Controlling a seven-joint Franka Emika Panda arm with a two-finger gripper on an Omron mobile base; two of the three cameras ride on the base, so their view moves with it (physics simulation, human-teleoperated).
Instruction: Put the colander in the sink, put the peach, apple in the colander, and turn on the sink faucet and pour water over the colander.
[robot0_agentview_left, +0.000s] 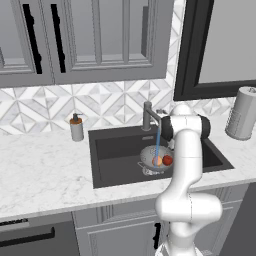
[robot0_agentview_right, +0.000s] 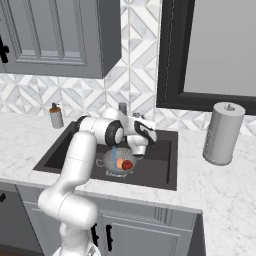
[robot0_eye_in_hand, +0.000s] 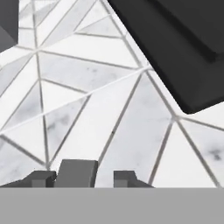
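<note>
Marble counter (robot0_agentview_left: 45, 175) frames the dark rectangular sink (robot0_agentview_left: 115, 150) holding the perforated steel colander (robot0_agentview_left: 150, 156); gripper (robot0_eye_in_hand: 105, 177) state unclear.

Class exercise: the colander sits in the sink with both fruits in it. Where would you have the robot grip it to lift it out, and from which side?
Probably a loop handle or the bare rim of the colander, approached from above. The bowl is wide, and the peach and apple fill its middle. Sink walls block any sideways approach. Pick the rim away from the water and faucet.
</note>
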